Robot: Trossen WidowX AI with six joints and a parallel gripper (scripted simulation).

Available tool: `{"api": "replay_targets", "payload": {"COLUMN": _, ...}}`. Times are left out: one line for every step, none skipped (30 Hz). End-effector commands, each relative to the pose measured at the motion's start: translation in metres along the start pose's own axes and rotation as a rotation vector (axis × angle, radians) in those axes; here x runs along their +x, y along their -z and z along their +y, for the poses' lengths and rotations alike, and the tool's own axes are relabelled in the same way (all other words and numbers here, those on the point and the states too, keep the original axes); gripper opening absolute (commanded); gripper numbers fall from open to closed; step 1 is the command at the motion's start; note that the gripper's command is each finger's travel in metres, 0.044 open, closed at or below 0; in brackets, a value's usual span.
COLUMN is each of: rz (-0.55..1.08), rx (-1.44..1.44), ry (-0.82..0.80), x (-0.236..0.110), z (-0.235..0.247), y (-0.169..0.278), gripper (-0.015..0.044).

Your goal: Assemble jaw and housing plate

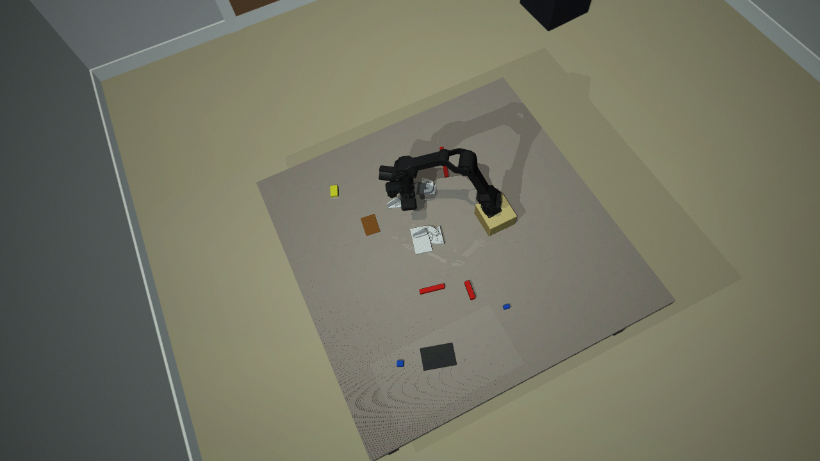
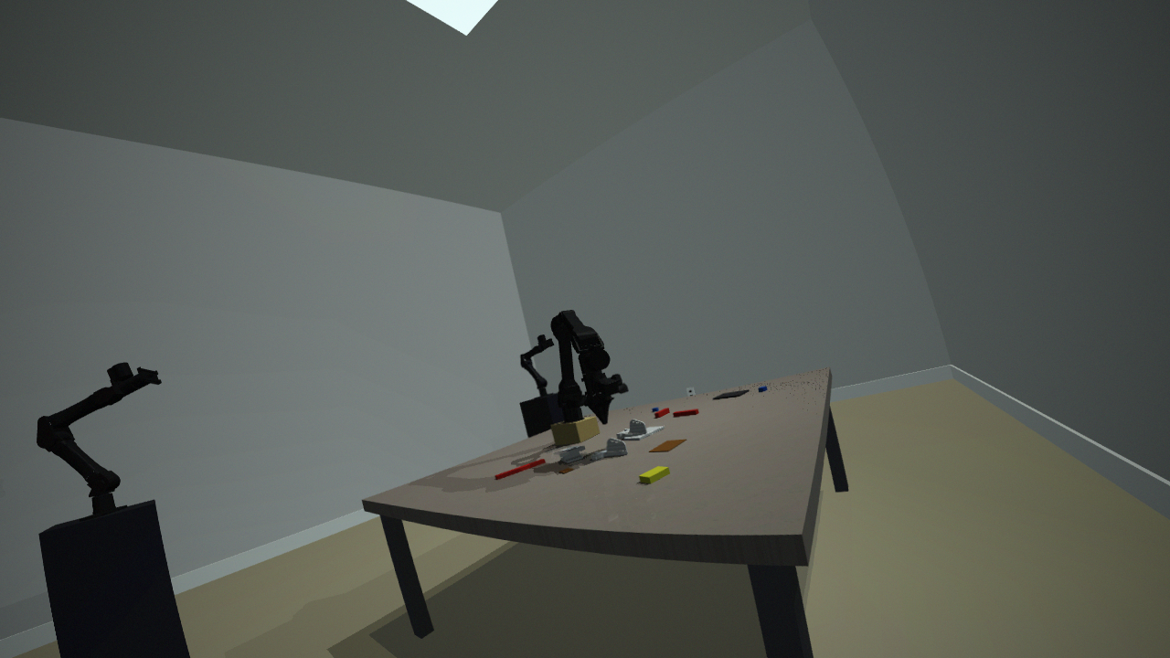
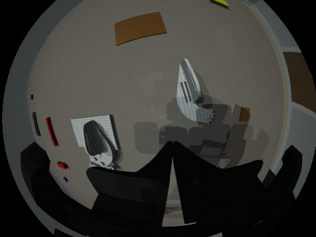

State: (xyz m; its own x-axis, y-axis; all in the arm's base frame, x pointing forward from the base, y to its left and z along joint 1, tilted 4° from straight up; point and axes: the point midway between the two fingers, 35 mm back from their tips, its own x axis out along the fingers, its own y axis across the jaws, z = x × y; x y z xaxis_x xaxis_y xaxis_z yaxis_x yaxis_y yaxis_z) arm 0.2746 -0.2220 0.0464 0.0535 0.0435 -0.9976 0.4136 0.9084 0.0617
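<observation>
The loose jaw point(image 1: 393, 203) point(image 2: 615, 447) point(image 3: 182, 102) lies on the bench point(image 1: 573, 257) point(image 2: 695, 507) point(image 3: 131, 66), apart from the base plate point(image 1: 421, 245) point(image 2: 650, 430) point(image 3: 77, 131). The fitted jaw point(image 1: 424, 232) point(image 2: 637, 426) point(image 3: 93, 139) is over that base; what looks like the housing plate point(image 1: 428, 187) point(image 2: 570, 452) point(image 3: 212, 151) is apart from it too. So meshing, closing and withdrawal seemingly all remain. The tool point(image 1: 408, 203) point(image 2: 605, 421) point(image 3: 172, 145), above the bench and off the base plate, is pressed together, empty.
</observation>
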Motion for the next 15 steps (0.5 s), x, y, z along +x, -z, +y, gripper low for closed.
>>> {"api": "replay_targets", "payload": {"rz": 0.000, "rx": 0.000, "ry": 0.000, "x": 0.0000, "z": 0.0000, "y": 0.0000, "gripper": 0.0000}}
{"api": "replay_targets", "payload": {"rz": 0.000, "rx": 0.000, "ry": 0.000, "x": 0.0000, "z": 0.0000, "y": 0.0000, "gripper": 0.0000}}
{"api": "replay_targets", "payload": {"rz": 0.000, "rx": 0.000, "ry": 0.000, "x": 0.0000, "z": 0.0000, "y": 0.0000, "gripper": 0.0000}}
{"api": "replay_targets", "payload": {"rz": 0.000, "rx": 0.000, "ry": 0.000, "x": 0.0000, "z": 0.0000, "y": 0.0000, "gripper": 0.0000}}
{"api": "replay_targets", "payload": {"rz": 0.000, "rx": 0.000, "ry": 0.000, "x": 0.0000, "z": 0.0000, "y": 0.0000, "gripper": 0.0000}}
{"api": "replay_targets", "payload": {"rz": 0.000, "rx": 0.000, "ry": 0.000, "x": 0.0000, "z": 0.0000, "y": 0.0000, "gripper": 0.0000}}
{"api": "replay_targets", "payload": {"rz": 0.000, "rx": 0.000, "ry": 0.000, "x": 0.0000, "z": 0.0000, "y": 0.0000, "gripper": 0.0000}}
{"api": "replay_targets", "payload": {"rz": 0.000, "rx": 0.000, "ry": 0.000, "x": 0.0000, "z": 0.0000, "y": 0.0000, "gripper": 0.0000}}
{"api": "replay_targets", "payload": {"rz": 0.000, "rx": 0.000, "ry": 0.000, "x": 0.0000, "z": 0.0000, "y": 0.0000, "gripper": 0.0000}}
{"api": "replay_targets", "payload": {"rz": 0.000, "rx": 0.000, "ry": 0.000, "x": 0.0000, "z": 0.0000, "y": 0.0000, "gripper": 0.0000}}
{"api": "replay_targets", "payload": {"rz": 0.000, "rx": 0.000, "ry": 0.000, "x": 0.0000, "z": 0.0000, "y": 0.0000, "gripper": 0.0000}}
{"api": "replay_targets", "payload": {"rz": 0.000, "rx": 0.000, "ry": 0.000, "x": 0.0000, "z": 0.0000, "y": 0.0000, "gripper": 0.0026}}
{"api": "replay_targets", "payload": {"rz": 0.000, "rx": 0.000, "ry": 0.000, "x": 0.0000, "z": 0.0000, "y": 0.0000, "gripper": 0.0053}}
{"api": "replay_targets", "payload": {"rz": 0.000, "rx": 0.000, "ry": 0.000, "x": 0.0000, "z": 0.0000, "y": 0.0000, "gripper": 0.0079}}
{"api": "replay_targets", "payload": {"rz": 0.000, "rx": 0.000, "ry": 0.000, "x": 0.0000, "z": 0.0000, "y": 0.0000, "gripper": 0.0105}}
